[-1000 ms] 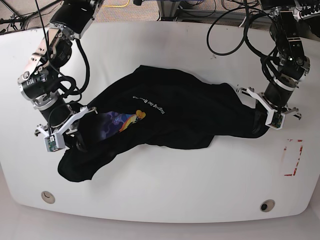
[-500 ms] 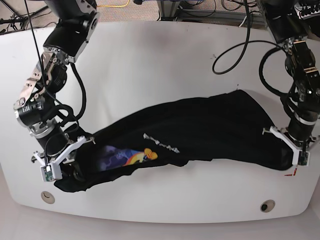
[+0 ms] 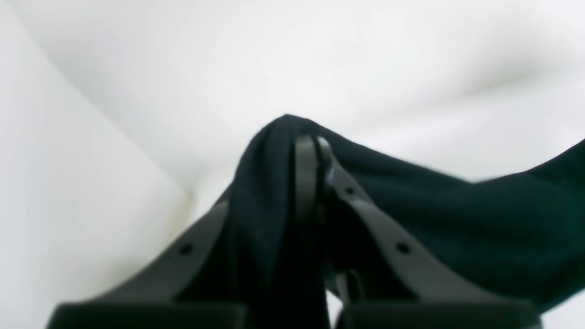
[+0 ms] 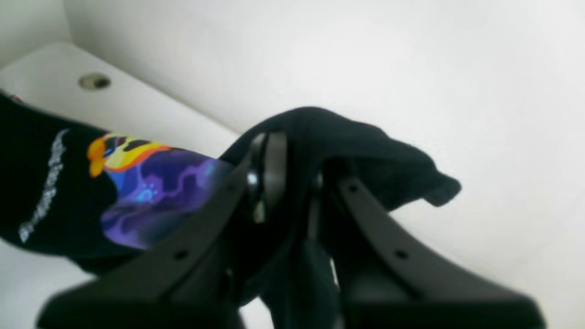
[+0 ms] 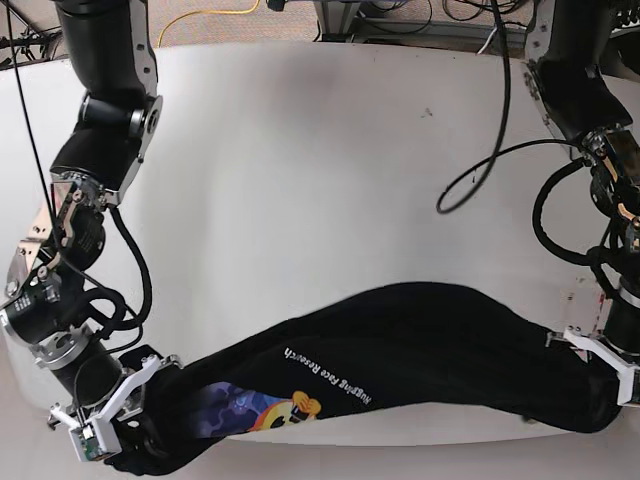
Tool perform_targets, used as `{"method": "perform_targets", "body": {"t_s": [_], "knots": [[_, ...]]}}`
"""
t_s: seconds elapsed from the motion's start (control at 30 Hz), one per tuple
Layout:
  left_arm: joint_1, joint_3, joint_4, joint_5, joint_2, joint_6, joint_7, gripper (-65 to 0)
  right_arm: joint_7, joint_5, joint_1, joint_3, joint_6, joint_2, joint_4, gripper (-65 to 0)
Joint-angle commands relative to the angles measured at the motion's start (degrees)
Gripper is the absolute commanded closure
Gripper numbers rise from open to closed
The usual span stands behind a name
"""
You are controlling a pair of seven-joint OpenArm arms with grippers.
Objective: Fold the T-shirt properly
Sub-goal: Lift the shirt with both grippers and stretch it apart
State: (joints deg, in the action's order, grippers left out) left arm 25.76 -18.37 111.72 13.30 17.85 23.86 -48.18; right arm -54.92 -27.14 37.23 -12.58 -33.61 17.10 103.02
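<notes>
The T-shirt (image 5: 400, 345) stretches lengthwise between both arms, left pincer (image 3: 315, 146) and right pincer (image 4: 285, 157) each clenched on an end.

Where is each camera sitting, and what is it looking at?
Base view: sits high above the white table, looking down; both arms show, the T-shirt stretched between them near the front edge.
Left wrist view: sits on the left arm, looking along the left claw, shut on black T-shirt cloth, white table behind.
Right wrist view: sits on the right arm, looking along the right claw, shut on the T-shirt beside its purple and yellow print.
Shared: all three show the T-shirt; the print shows in the base and right wrist views.
</notes>
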Motion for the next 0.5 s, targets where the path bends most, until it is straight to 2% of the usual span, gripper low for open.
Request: {"method": "perform_targets", "body": {"t_s": [0.0, 0.17, 0.37, 0.47], "knots": [[4.1, -0.7, 1.4, -0.8, 0.9, -0.1, -0.3, -0.2, -1.1, -0.1, 6.4, 0.7, -0.7, 1.4, 0.1, -0.9], [7.6, -1.4, 2.1, -1.1, 1.0, 0.8, -2.1, -0.4, -2.8, 0.1, 11.2, 1.3, -1.8, 2.3, -0.3, -0.9], [9.1, -2.1, 1.6, -1.4, 1.0, 2.5, -3.9, -0.4, -4.0, -0.1, 13.2, 0.6, -2.9, 2.6, -0.5, -0.8], [9.8, -2.2, -0.6, -1.3, 1.1, 4.5, -4.9, -0.5, -5.1, 0.0, 13.1, -0.2, -3.8, 3.4, -0.8, -1.3]]}}
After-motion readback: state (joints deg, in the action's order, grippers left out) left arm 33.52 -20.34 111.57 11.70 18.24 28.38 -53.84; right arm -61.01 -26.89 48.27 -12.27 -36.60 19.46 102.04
